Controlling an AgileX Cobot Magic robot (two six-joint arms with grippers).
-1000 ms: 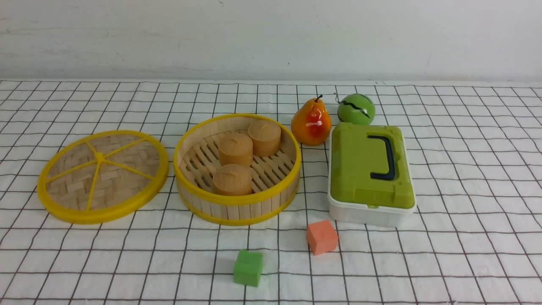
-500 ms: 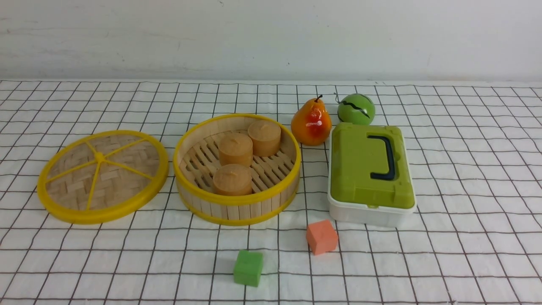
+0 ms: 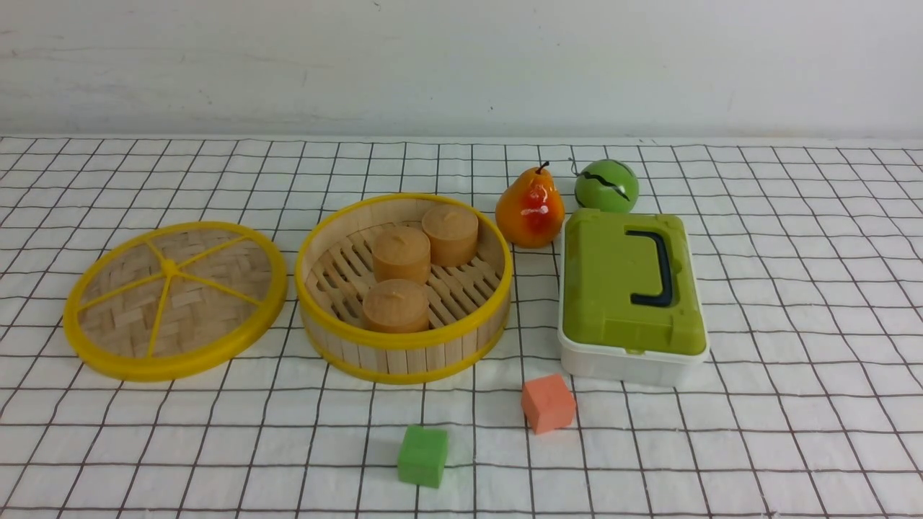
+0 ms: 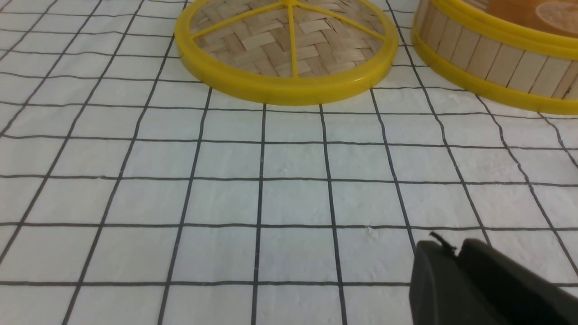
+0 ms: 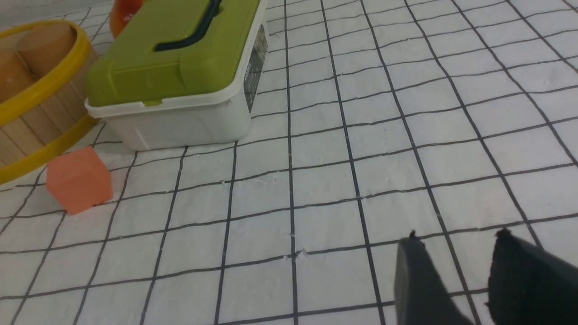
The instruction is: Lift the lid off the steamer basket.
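The jaws of the left gripper [image 4: 454, 248] sit together, their dark tips touching with only a thin seam between them, low over the checked cloth of the tabletop [image 4: 289, 189]. The lid [image 4: 289, 49] lies flat on the cloth well ahead of those jaws, apart from them, with bare squares of cloth between. The jaws of the right gripper [image 5: 456, 253] stand slightly apart, a narrow gap of cloth showing between the two tips, and hold nothing.

In the front view neither arm appears. The lid [image 3: 175, 299] rests on the tabletop [image 3: 793, 432] just to the left of the steamer basket [image 3: 404, 353], their yellow rims close but not overlapping. The basket is uncovered and holds three tan round buns [image 3: 401, 254] on its slatted floor. To its right stands a white box with a green lid [image 3: 631, 295]; behind that are a pear [image 3: 529, 209] and a green ball [image 3: 606, 185]. An orange cube [image 3: 548, 403] and a green cube [image 3: 422, 455] lie on the near side of the basket.
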